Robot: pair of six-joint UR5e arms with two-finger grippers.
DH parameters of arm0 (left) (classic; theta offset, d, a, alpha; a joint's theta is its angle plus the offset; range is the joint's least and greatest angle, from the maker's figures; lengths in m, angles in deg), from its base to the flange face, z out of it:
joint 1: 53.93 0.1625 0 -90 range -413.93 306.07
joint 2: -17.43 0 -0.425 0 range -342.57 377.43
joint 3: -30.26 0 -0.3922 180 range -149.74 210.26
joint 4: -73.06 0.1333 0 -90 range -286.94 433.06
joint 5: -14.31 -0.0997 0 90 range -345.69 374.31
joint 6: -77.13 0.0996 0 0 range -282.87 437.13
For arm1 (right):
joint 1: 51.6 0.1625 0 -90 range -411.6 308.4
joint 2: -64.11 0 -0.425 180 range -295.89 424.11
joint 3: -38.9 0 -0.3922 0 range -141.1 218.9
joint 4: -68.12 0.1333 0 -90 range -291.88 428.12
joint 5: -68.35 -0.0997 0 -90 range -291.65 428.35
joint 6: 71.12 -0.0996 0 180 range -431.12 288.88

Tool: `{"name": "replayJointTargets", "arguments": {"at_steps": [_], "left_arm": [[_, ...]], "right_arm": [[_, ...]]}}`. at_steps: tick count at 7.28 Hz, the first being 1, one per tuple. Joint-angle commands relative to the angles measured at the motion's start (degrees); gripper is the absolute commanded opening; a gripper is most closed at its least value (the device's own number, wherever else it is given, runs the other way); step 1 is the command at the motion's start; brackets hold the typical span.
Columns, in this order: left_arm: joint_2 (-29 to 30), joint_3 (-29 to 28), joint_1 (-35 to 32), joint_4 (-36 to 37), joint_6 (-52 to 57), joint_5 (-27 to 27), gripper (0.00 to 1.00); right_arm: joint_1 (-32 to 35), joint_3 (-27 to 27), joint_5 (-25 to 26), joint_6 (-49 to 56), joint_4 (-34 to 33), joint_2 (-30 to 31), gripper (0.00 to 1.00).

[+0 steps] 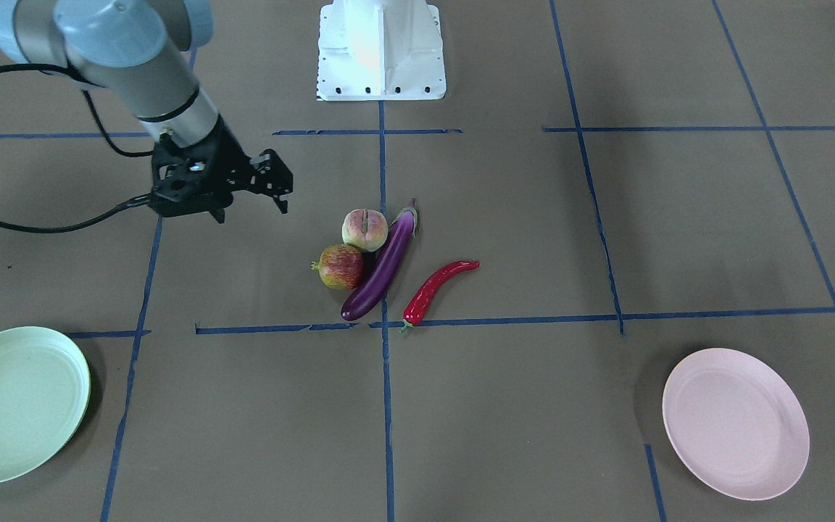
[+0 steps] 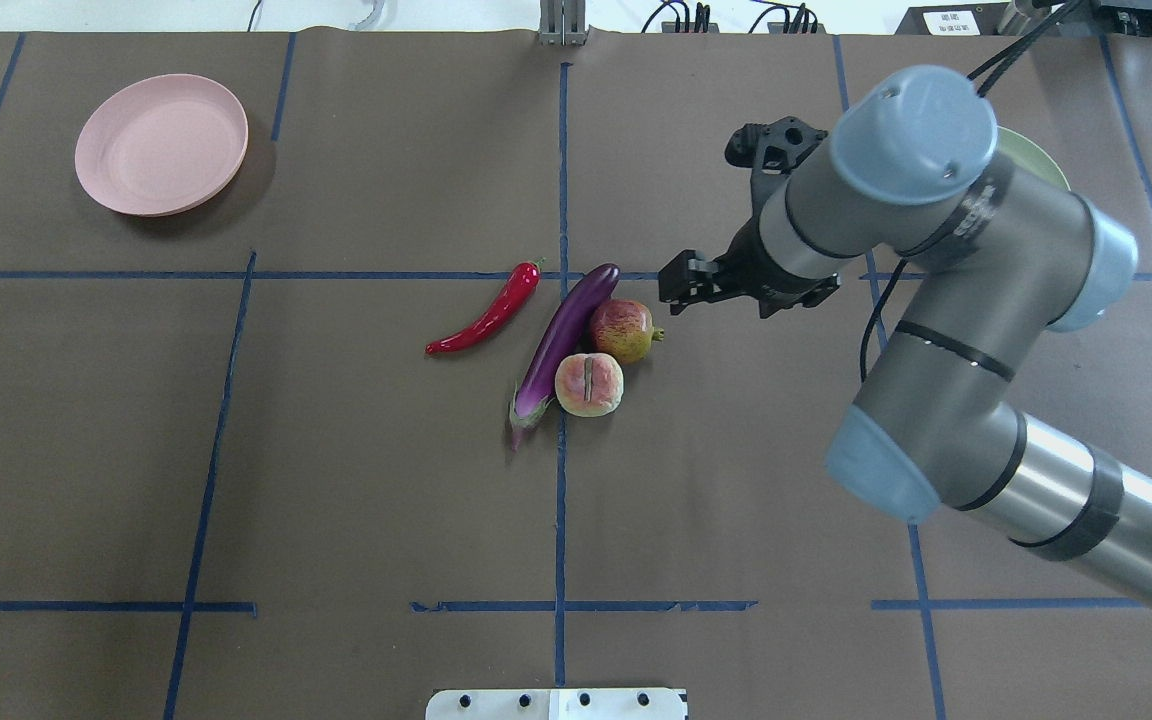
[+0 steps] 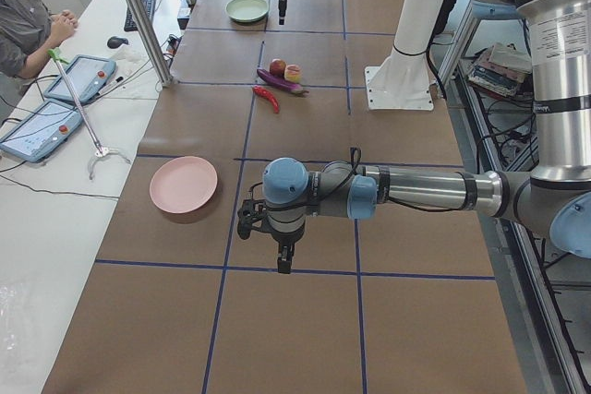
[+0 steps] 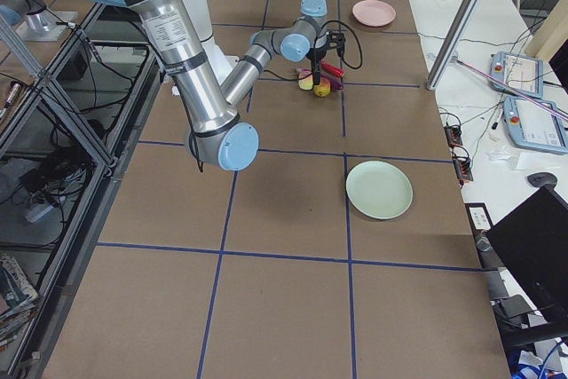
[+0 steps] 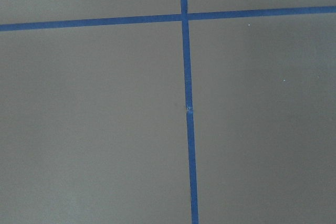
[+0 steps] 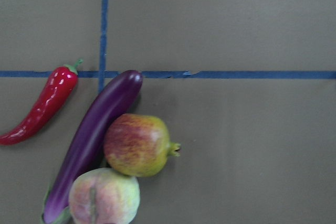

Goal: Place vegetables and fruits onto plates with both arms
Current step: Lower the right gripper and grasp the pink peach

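The pale green round matte plate (image 1: 15,402) shows whole only in the two end views. In the overhead view the silver-grey right arm (image 2: 996,250) hides all but a sliver of its rim.

The right black two-finger gripper (image 2: 686,283) hangs above the brown paper-covered table (image 2: 336,480), at three o'clock of the produce in the overhead view and clear of it. Its fingers stand wide apart.

The left black two-finger gripper (image 3: 284,260) appears only in the left-end view. It points down over the blue tape lines (image 2: 561,500), at about four o'clock of the pale pink round matte plate (image 3: 184,184). There we cannot tell how the fingers stand. Its wrist camera gives us only flat brown surface and crossing tape.

At the table's centre, the long glossy purple eggplant with a pale-green cap (image 2: 564,335) lies on a slant, with its cap toward seven o'clock in the overhead view. The round red-yellow streaked fruit with a small crown tip (image 2: 622,329) presses against its three-o'clock flank. So does the pale pink-yellow peach with a cleft (image 2: 588,384), at six o'clock of that fruit and touching it.

The curved shiny red chili pepper with a green stem (image 2: 488,315) lies at nine o'clock of the eggplant, just beside it and not touching. All four rest on the table, well apart from both plates, the pink one at ten o'clock of them and the green at two.

The right wrist camera cuts off the peach's lower edge and most of the eggplant's cap.
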Motion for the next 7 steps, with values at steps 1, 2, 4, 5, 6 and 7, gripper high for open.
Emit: {"name": "replayJointTargets", "arguments": {"at_steps": [1,2,4,5,6,7], "left_arm": [[0.0,0.0,0.0,0.0,0.0,0.0,1.0],[0.0,0.0,0.0,0.0,0.0,0.0,1.0],[0.0,-0.1,0.0,0.0,0.0,0.1,1.0],[-0.1,-0.2,0.1,0.0,0.0,0.1,1.0],[0.0,-0.2,0.0,0.0,0.0,0.1,1.0],[0.0,-0.2,0.1,0.0,0.0,0.1,1.0]], "right_arm": [[-8.9,-2.6,10.6,-6.3,-10.8,-10.0,1.0],[-10.8,-6.9,12.6,-8.3,-11.0,-13.3,1.0],[-11.3,-13.2,14.3,-7.3,-10.9,-16.1,1.0],[-11.3,-15.3,15.3,-4.8,-10.9,-16.7,1.0],[-11.3,-17.7,15.6,-3.9,-10.9,-17.9,1.0],[-11.3,-20.5,16.0,-3.9,-10.9,-19.6,1.0]]}}
